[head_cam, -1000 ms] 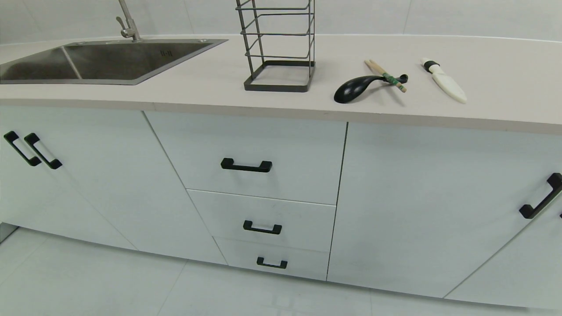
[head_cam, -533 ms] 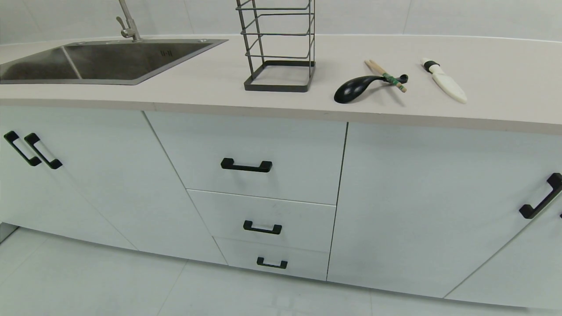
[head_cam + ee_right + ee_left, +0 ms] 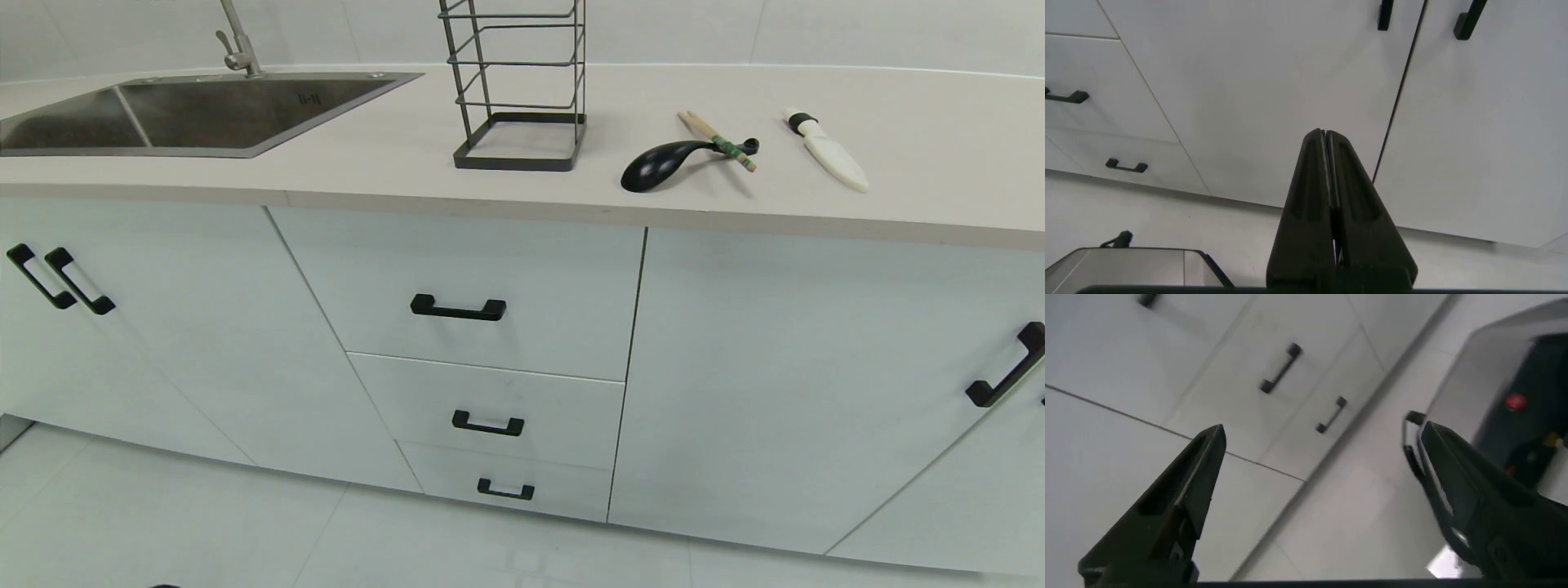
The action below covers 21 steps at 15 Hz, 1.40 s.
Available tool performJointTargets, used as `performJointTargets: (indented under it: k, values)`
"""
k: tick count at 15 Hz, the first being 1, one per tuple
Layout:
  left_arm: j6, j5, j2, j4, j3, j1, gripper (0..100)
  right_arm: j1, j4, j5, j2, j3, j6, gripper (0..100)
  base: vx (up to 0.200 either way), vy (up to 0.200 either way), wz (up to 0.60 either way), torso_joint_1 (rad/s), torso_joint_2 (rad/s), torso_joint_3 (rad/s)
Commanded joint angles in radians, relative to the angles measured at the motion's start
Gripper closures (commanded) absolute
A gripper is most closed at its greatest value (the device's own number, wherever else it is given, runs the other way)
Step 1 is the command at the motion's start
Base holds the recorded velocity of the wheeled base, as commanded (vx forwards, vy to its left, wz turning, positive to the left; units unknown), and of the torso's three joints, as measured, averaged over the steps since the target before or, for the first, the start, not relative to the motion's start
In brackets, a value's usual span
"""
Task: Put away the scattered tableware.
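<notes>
On the pale countertop (image 3: 939, 155), right of the middle, lie a black spoon (image 3: 665, 163), a pair of wooden chopsticks (image 3: 717, 140) crossing the spoon's handle, and a white knife (image 3: 826, 150) with a black band. A tall black wire rack (image 3: 516, 90) stands just left of them. Down low in front of the white cabinets, my left gripper (image 3: 1319, 441) is open with nothing between its fingers, and my right gripper (image 3: 1328, 143) is shut on nothing.
A steel sink (image 3: 188, 110) with a faucet (image 3: 237, 41) is set into the counter's far left. Below the counter are three drawers with black handles (image 3: 457, 309), flanked by cabinet doors (image 3: 800, 384). A tiled floor (image 3: 163, 531) lies in front.
</notes>
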Motion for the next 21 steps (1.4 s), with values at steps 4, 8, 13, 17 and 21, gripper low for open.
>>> performJointTargets:
  k: [4, 8, 13, 17, 21]
  values:
    - [0.024, -0.004, 0.166, -0.005, -0.021, -0.028, 0, 0.001, 0.000, 0.001, 0.001, 0.000, 0.001, 100, 0.000, 0.000, 0.00, 0.000, 0.00, 0.000]
    - [0.082, 0.001, 0.373, -0.019, -0.057, -0.104, 0, -0.001, 0.000, 0.001, 0.001, 0.000, 0.001, 100, 0.000, 0.000, 0.00, 0.000, 0.00, 0.000]
    - [0.355, 0.007, 0.704, -0.070, -0.225, -0.153, 0, -0.001, 0.000, 0.001, 0.001, 0.000, -0.001, 100, 0.000, 0.000, 0.00, 0.000, 0.00, 0.000]
    - [0.495, 0.091, 0.864, -0.045, -0.317, -0.258, 0, -0.001, 0.000, 0.001, 0.001, 0.000, 0.001, 100, 0.000, 0.000, 0.00, 0.000, 0.00, 0.000]
    - [0.674, 0.179, 1.031, -0.091, -0.377, -0.233, 0, -0.001, 0.000, 0.001, 0.001, 0.000, -0.001, 100, 0.000, 0.000, 0.00, 0.000, 0.00, 0.000]
